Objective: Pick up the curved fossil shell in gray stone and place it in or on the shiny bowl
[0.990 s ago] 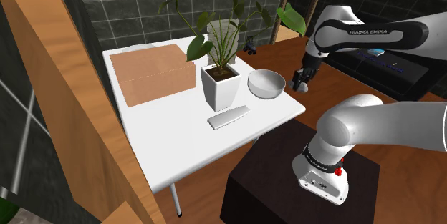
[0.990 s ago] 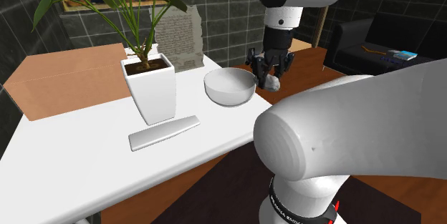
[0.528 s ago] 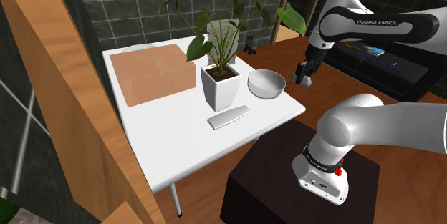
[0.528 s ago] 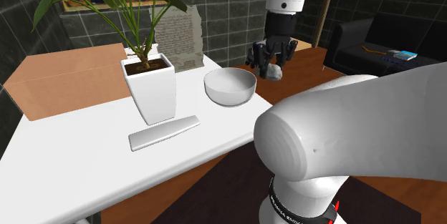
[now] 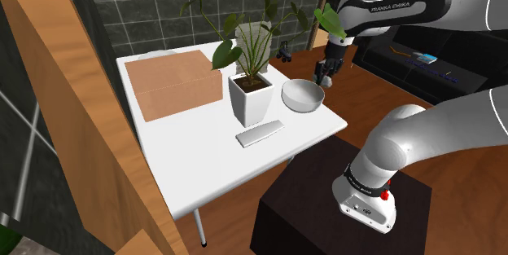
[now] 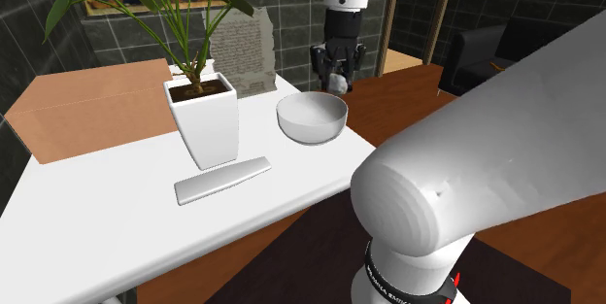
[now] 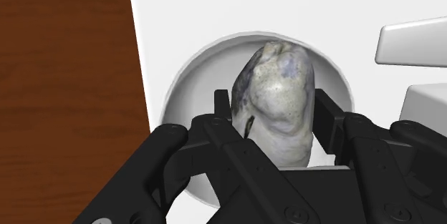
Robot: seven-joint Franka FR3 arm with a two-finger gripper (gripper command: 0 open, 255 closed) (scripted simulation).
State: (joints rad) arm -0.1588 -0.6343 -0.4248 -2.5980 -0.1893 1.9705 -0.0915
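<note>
You have the shell off the table, clamped between the two black fingers of the gripper, which press on it from both sides. It hangs over the bowl, tip pointing away from the hand. In the wrist view the bowl's pale inner wall rings it. In the shoulder view the gripper sits above the bowl's rim on the side toward the tabletop edge.

That edge runs just beside the bowl, and beyond it lies open wooden floor. On the bowl's other side the white pot stands near it. One broad leaf reaches out close to the arm's wrist. A flat white piece lies in front of the pot, near the edge that faces the stand. A closed brown box sits past the pot, toward the far edge.

The bowl's inside shows bare and pale. The pot holds soil and the plant.

The shell is a rounded, tapering lump of mottled grey-white stone. It has darker bluish patches near the tip and soft curved ridges down its length.
</note>
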